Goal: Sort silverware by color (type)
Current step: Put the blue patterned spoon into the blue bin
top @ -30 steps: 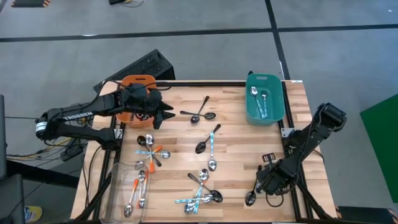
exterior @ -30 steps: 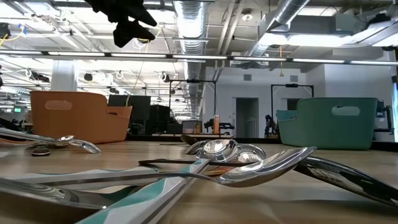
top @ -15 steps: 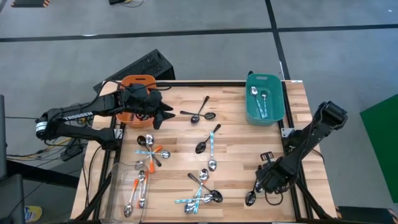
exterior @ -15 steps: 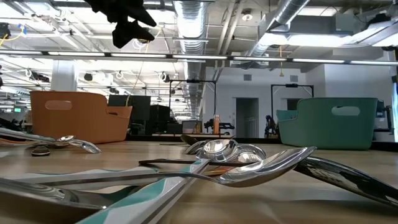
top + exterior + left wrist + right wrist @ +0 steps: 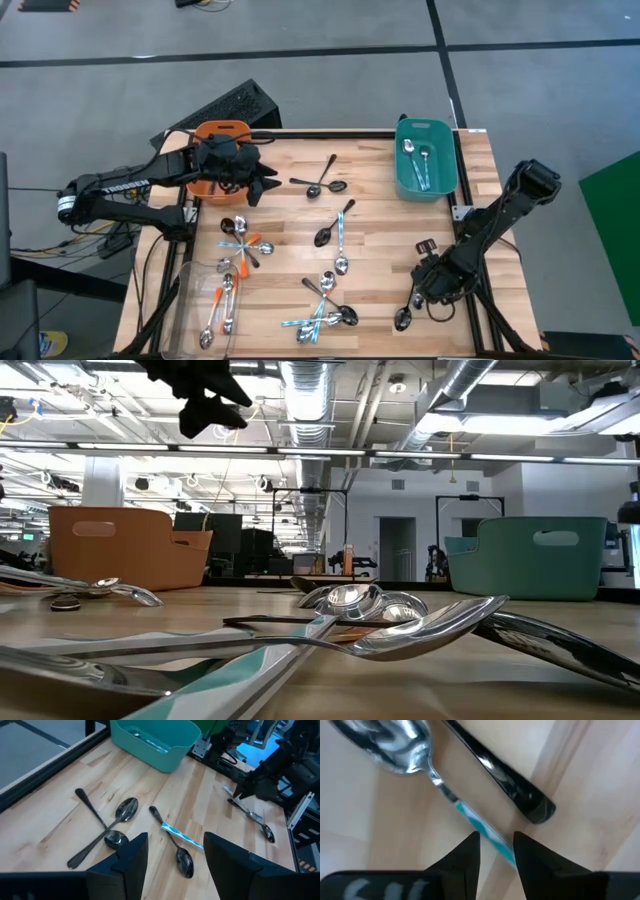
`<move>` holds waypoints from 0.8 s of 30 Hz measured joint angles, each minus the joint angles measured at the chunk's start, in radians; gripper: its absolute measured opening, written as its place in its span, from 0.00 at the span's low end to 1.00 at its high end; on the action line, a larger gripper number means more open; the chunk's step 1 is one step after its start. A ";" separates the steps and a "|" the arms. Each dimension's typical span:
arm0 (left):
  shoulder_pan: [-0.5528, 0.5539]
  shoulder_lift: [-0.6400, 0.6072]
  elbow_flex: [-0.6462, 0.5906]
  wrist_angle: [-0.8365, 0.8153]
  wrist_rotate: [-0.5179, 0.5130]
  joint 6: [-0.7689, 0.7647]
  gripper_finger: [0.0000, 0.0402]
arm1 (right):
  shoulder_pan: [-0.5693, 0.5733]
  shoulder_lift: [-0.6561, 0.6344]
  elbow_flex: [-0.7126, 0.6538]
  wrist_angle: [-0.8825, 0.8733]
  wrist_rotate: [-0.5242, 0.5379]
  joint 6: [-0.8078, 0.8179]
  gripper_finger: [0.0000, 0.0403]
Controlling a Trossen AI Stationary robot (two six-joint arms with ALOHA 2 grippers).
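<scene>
Spoons lie scattered on the wooden table (image 5: 380, 215): dark ones (image 5: 320, 183), light-blue-handled ones (image 5: 341, 240) and orange-handled ones (image 5: 245, 255). My right gripper (image 5: 496, 852) is open and low at the table's near right. Its fingers stand on either side of a light-blue spoon's handle (image 5: 482, 829) without touching it. That spoon's bowl (image 5: 395, 742) rests on the wood beside a dark handle end (image 5: 525, 800). My left gripper (image 5: 172, 862) hangs open above the table beside the orange bin (image 5: 218, 135).
A teal bin (image 5: 403, 170) at the far right corner holds two spoons. A clear tray (image 5: 188, 300) at the near left holds orange-handled spoons. Piles of crossed spoons lie mid-table (image 5: 325, 305) and left of centre (image 5: 240, 240). Bare wood lies between them.
My right arm has shifted slightly, its wrist edging toward the table's far edge. The spoons lie as before.
</scene>
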 joint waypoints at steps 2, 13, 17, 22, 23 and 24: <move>0.000 0.000 0.000 -0.012 0.000 -0.009 0.44 | -0.003 0.000 -0.019 0.016 -0.004 0.001 0.35; 0.000 0.000 0.000 -0.042 -0.010 -0.052 0.44 | -0.035 -0.001 -0.031 0.065 -0.082 0.122 0.20; 0.000 0.000 0.000 -0.037 -0.018 -0.083 0.44 | -0.038 -0.001 -0.026 0.069 -0.094 0.178 0.08; -0.012 0.000 0.000 -0.038 -0.020 -0.131 0.44 | -0.038 0.000 -0.018 0.080 -0.105 0.261 0.05; -0.018 0.000 0.000 -0.038 -0.020 -0.135 0.44 | -0.039 0.002 -0.013 0.083 -0.105 0.269 0.05; -0.026 0.000 0.000 -0.038 -0.022 -0.137 0.44 | -0.042 0.003 -0.006 0.093 -0.101 0.279 0.05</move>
